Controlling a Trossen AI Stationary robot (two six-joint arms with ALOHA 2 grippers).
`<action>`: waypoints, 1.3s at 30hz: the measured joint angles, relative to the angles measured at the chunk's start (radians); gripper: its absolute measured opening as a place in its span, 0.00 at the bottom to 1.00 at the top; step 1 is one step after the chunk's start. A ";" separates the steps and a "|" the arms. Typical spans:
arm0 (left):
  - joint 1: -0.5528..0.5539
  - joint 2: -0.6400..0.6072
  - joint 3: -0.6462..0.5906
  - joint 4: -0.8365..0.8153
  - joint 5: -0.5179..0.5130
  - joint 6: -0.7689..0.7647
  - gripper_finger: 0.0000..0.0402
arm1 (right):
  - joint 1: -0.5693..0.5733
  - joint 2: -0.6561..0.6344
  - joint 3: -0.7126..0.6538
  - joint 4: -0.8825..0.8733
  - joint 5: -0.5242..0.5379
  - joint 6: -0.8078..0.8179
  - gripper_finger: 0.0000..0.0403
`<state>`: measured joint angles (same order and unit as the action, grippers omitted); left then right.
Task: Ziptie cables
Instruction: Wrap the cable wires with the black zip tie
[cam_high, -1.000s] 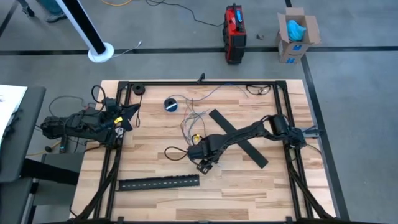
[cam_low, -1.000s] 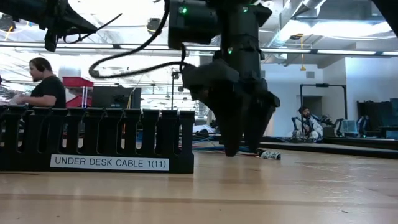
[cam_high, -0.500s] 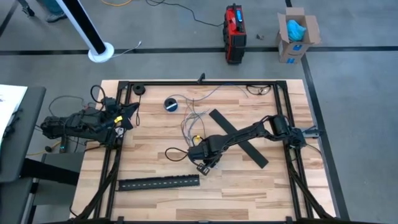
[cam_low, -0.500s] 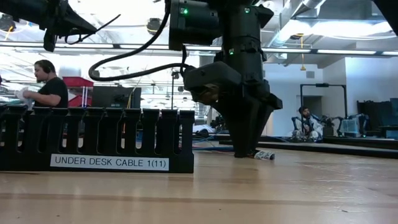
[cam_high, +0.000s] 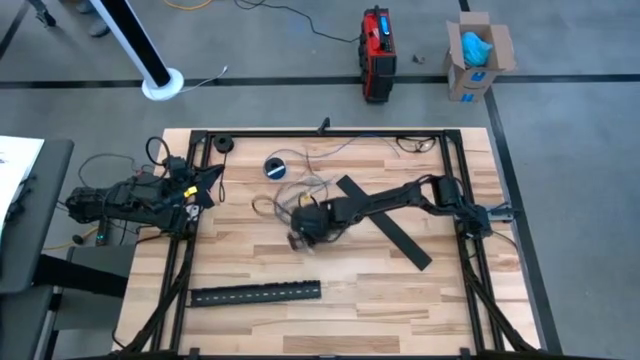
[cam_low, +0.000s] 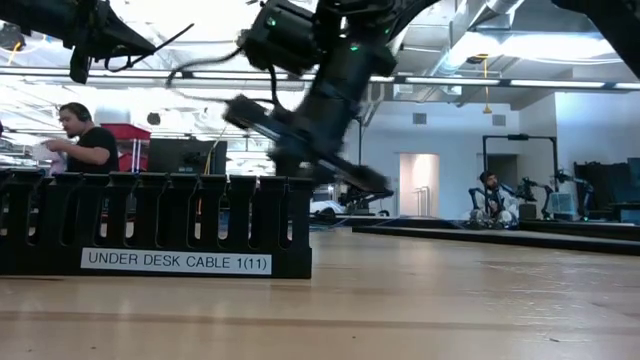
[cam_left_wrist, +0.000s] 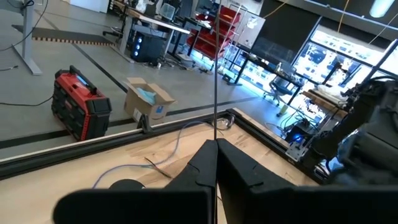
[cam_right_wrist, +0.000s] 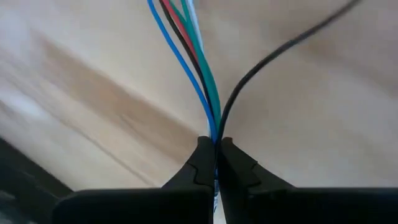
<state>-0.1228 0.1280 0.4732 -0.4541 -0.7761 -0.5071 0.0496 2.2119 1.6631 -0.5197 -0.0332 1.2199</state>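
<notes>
Left hand (cam_high: 210, 182) parked at bench (cam_high: 250, 330) left edge, fingers together on a thin strand. Right hand (cam_right_wrist: 215, 149) mid-bench, pinched on the cables (cam_right_wrist: 198, 74). Keep grip firm, draw wires into one bundle. Tape roll (cam_high: 275, 167) and black strips (cam_high: 255, 293) nearby; front bench open.

The right arm stretches from the surface's right edge toward its middle, its right hand (cam_high: 303, 229) tilted and, as far as the blur in the low view allows, raised off the wood. Its fingertips (cam_right_wrist: 205, 163) are pressed together on the cables (cam_right_wrist: 200, 74). The left hand (cam_high: 208, 184) waits at the surface's left edge, fingers together.
</notes>
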 joint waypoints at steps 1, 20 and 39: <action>0.000 0.000 -0.001 0.001 0.000 -0.008 0.00 | -0.009 -0.001 0.001 0.035 0.021 0.027 0.00; 0.000 0.071 -0.427 0.654 0.201 -0.251 0.00 | -0.207 -0.262 -0.012 -0.170 0.527 0.163 0.00; 0.058 0.536 -0.380 1.246 0.583 -0.061 0.00 | -0.091 -0.440 -0.763 1.002 0.797 0.414 0.00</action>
<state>-0.0646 0.6636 0.0934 0.7923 -0.1934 -0.5684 -0.0414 1.7722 0.9002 0.4820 0.7634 1.6340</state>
